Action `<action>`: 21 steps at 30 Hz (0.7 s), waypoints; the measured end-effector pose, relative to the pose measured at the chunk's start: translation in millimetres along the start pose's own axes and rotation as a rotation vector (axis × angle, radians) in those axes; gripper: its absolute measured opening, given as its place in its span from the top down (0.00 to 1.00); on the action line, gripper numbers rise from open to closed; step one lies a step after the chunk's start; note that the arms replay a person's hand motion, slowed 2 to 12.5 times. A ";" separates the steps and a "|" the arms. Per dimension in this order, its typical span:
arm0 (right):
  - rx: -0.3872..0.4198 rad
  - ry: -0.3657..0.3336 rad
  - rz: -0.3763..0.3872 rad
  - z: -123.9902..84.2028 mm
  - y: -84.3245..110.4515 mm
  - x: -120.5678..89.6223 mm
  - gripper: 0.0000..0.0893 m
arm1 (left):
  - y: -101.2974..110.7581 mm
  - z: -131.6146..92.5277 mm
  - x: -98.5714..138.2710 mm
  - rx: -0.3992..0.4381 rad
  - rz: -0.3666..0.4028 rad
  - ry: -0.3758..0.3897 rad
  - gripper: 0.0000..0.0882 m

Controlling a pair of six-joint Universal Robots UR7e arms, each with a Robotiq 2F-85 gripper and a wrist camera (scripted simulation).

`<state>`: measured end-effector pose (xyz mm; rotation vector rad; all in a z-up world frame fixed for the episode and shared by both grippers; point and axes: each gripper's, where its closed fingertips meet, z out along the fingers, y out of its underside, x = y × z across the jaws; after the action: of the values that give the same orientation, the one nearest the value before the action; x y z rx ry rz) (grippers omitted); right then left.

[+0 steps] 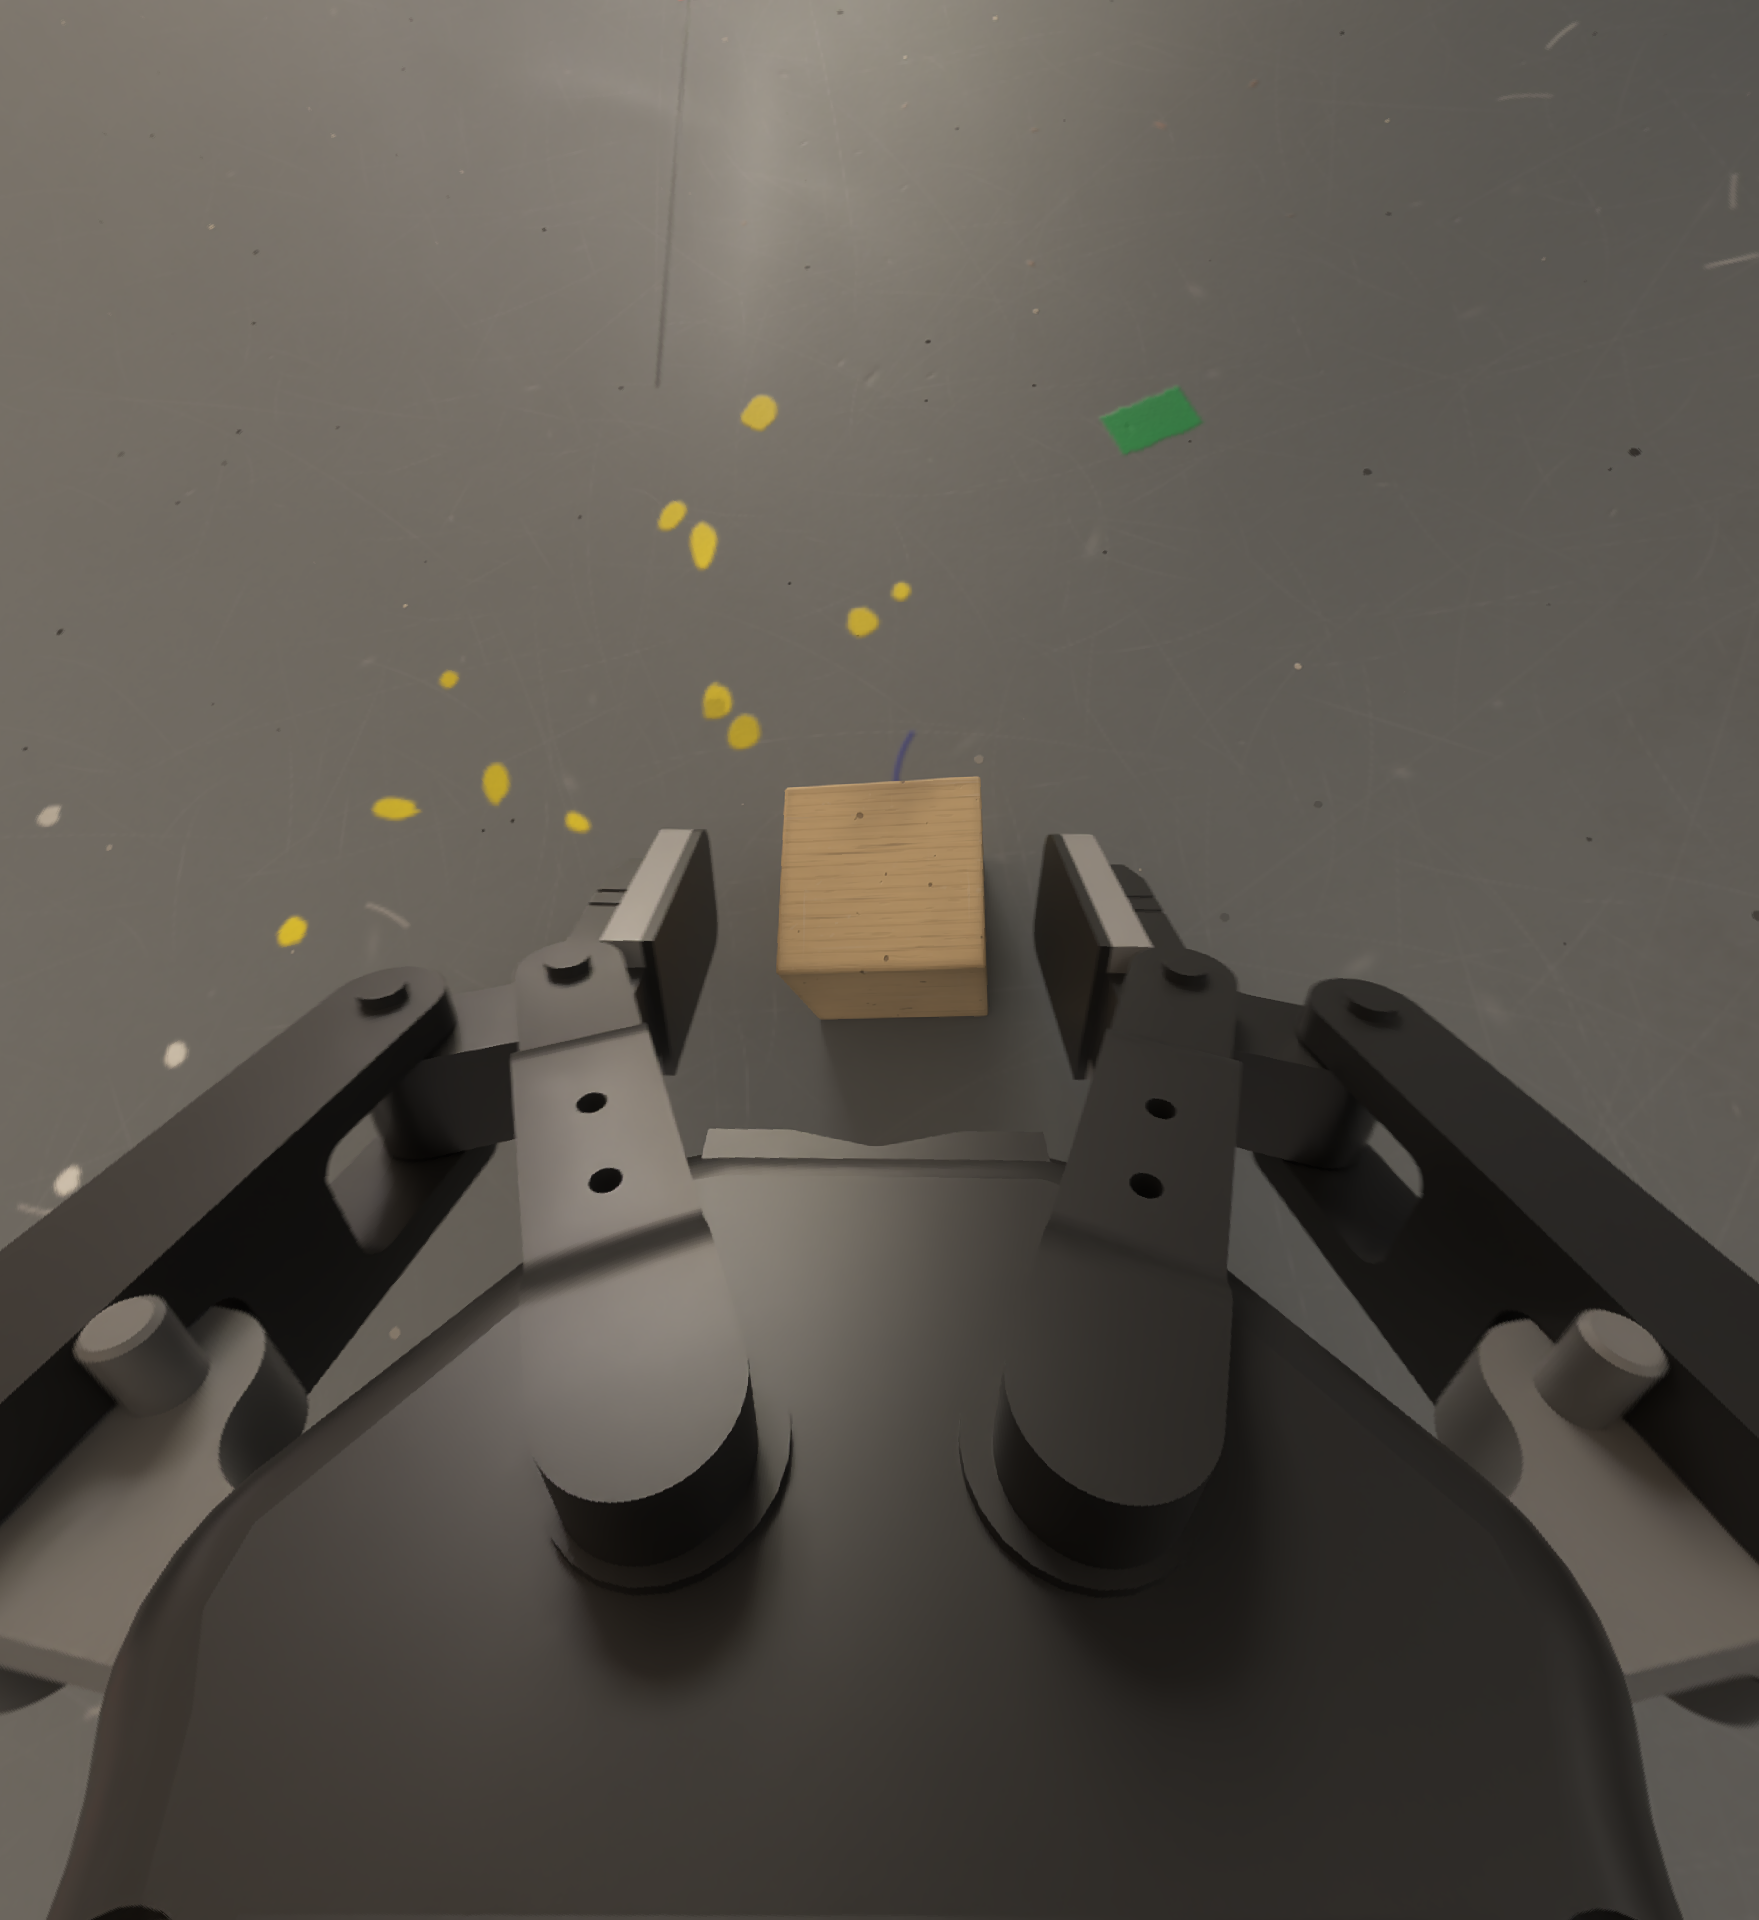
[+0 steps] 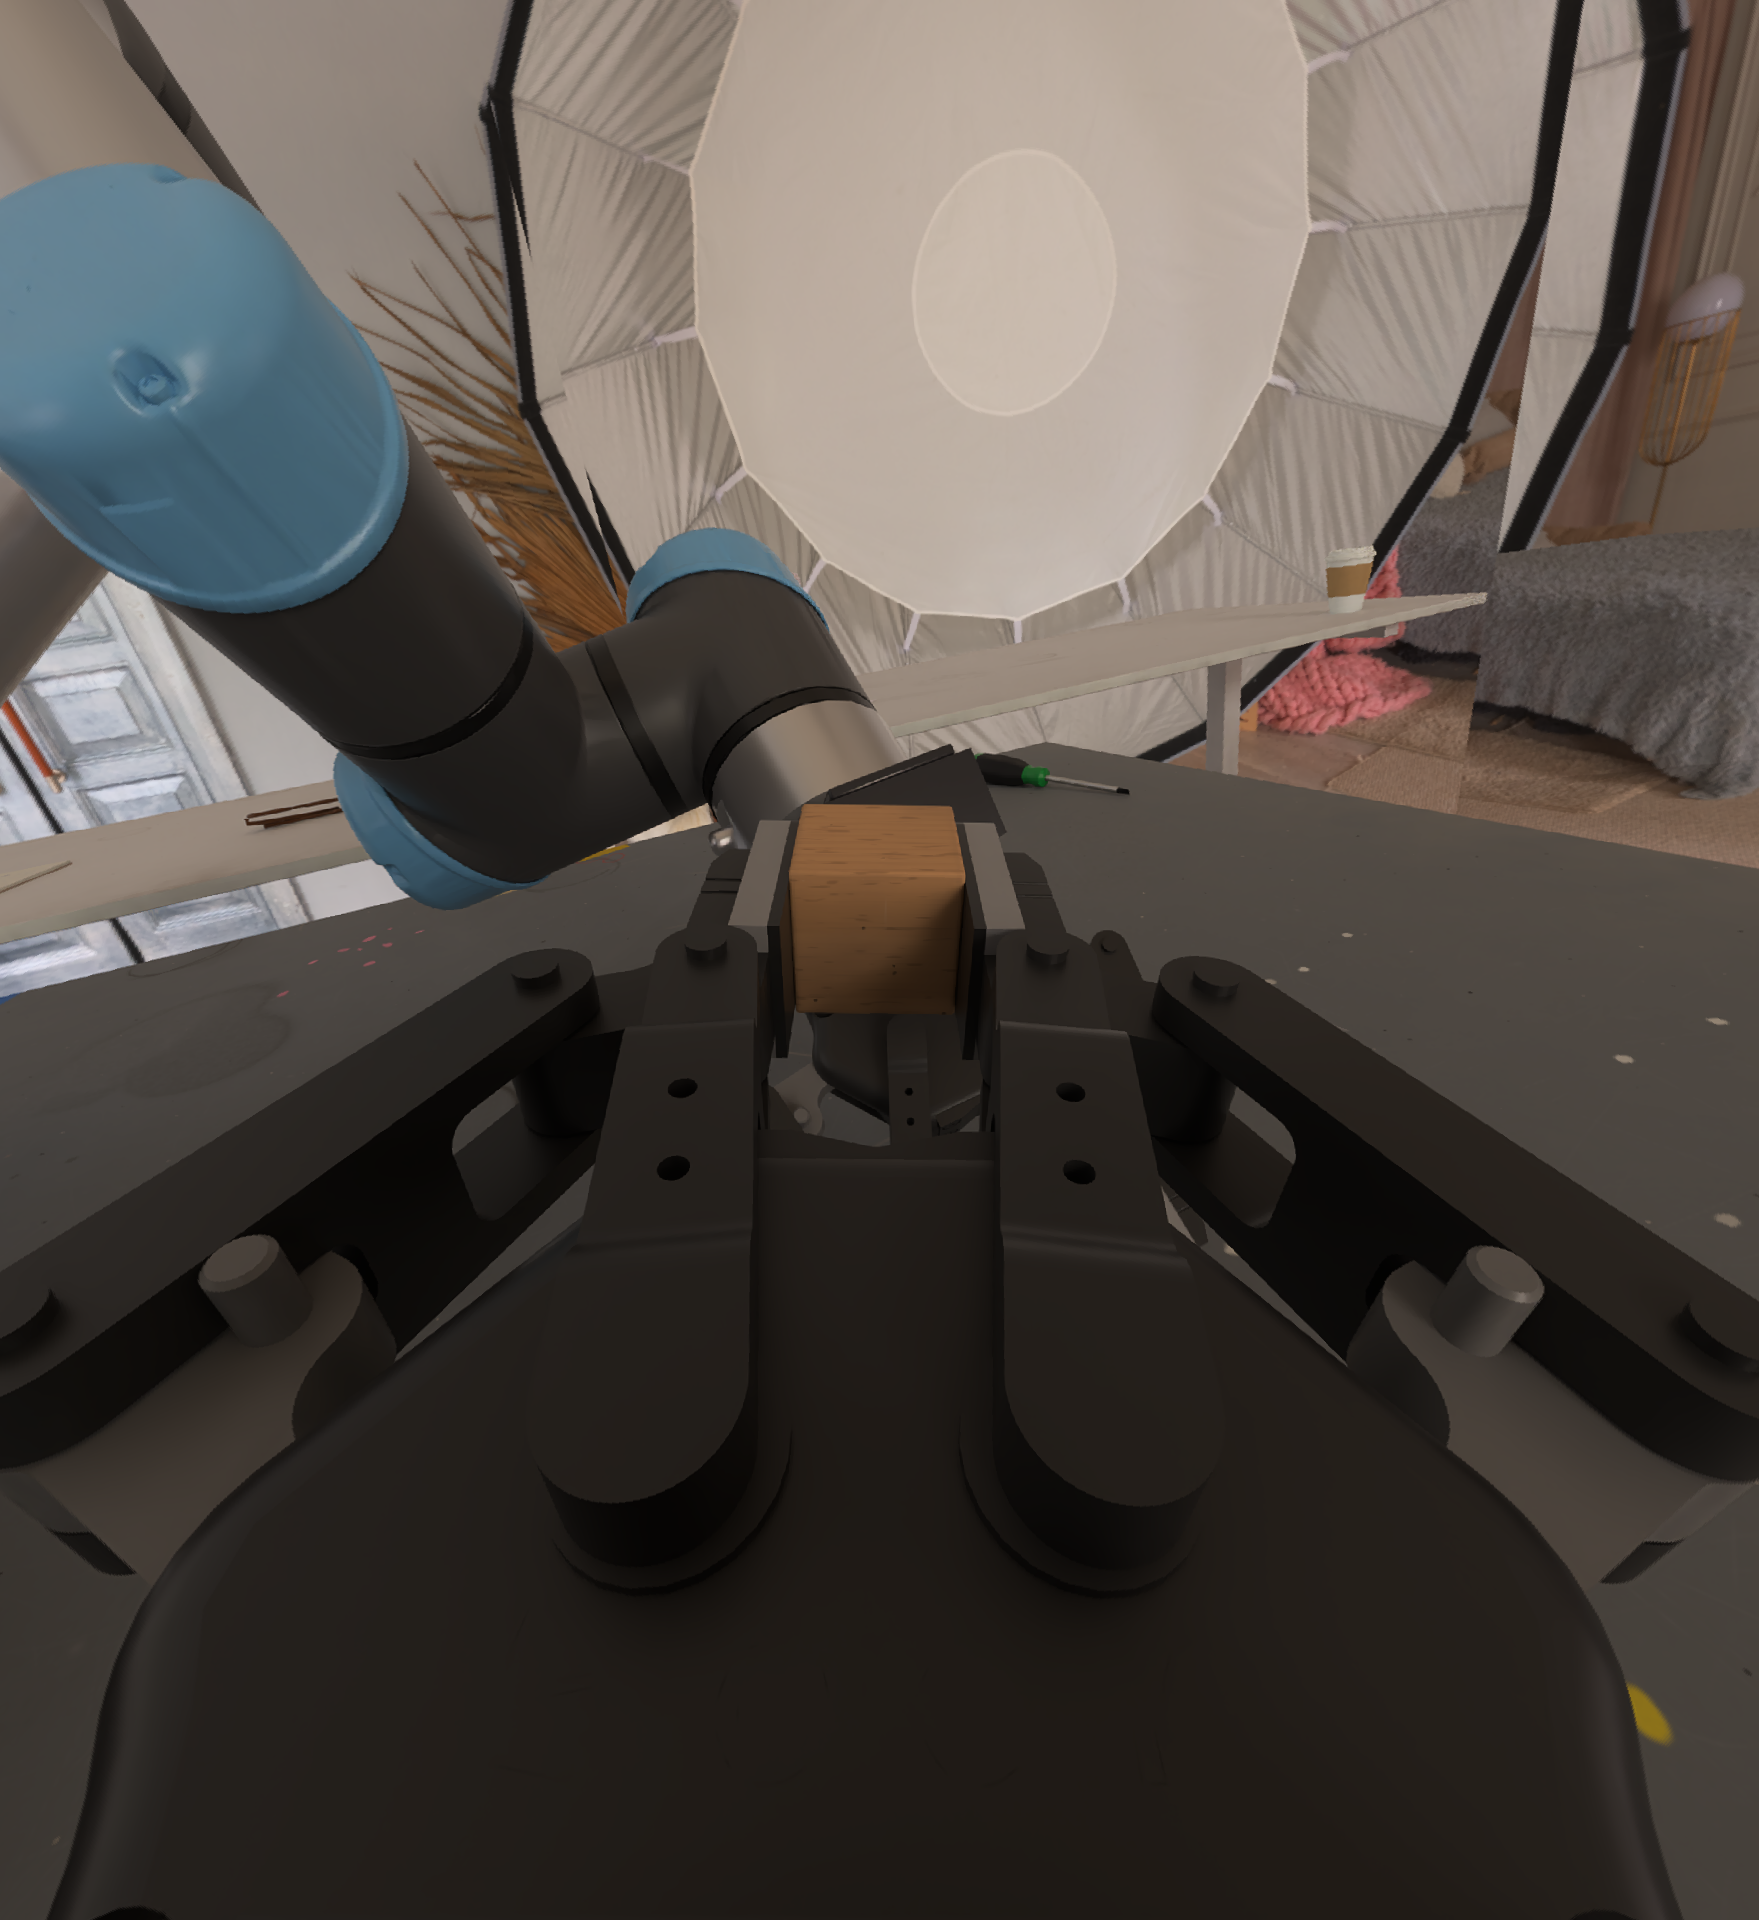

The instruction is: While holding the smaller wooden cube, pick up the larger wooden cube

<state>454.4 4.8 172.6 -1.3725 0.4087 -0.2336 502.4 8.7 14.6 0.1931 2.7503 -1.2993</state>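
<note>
In the left wrist view a light wooden cube (image 1: 881, 894) stands on the dark grey table. My left gripper (image 1: 875, 940) is open, with one finger on each side of the cube and a gap on both sides. In the right wrist view my right gripper (image 2: 875, 914) is shut on a darker wooden cube (image 2: 875, 904), held above the table between both pads. The left arm (image 2: 418, 623), grey with blue caps, reaches down just behind this held cube. Part of the left gripper shows below the cube.
Yellow paint spots (image 1: 703, 545) and a green patch (image 1: 1150, 419) mark the table (image 1: 1374, 727) beyond the light cube. A screwdriver (image 2: 1051, 777) with a green collar lies at the table's far edge. A pale bench with a paper cup (image 2: 1350, 578) stands behind.
</note>
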 end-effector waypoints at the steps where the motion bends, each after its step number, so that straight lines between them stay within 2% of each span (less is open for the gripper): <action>1: -0.001 -0.001 0.001 0.1 0.2 0.0 0.72 | -0.3 0.6 0.3 0.000 0.002 0.004 0.42; 4: -0.002 -0.003 0.006 0.3 0.7 0.1 0.72 | -0.8 2.1 1.6 -0.003 0.007 0.014 0.54; 7: -0.004 -0.006 0.011 0.5 1.4 0.3 0.72 | -0.6 3.1 2.5 -0.008 0.008 0.017 0.58; 15: -0.013 -0.009 0.026 1.2 3.6 0.9 0.72 | -0.6 2.6 3.2 -0.012 0.012 -0.021 0.60; 21: -0.026 -0.011 0.030 2.0 5.7 0.8 0.72 | -1.7 1.6 15.6 -0.010 0.008 0.000 0.60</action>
<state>455.5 7.4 167.1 -1.3917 0.4241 -0.1970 486.9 7.5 12.6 0.2022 2.7527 -1.2829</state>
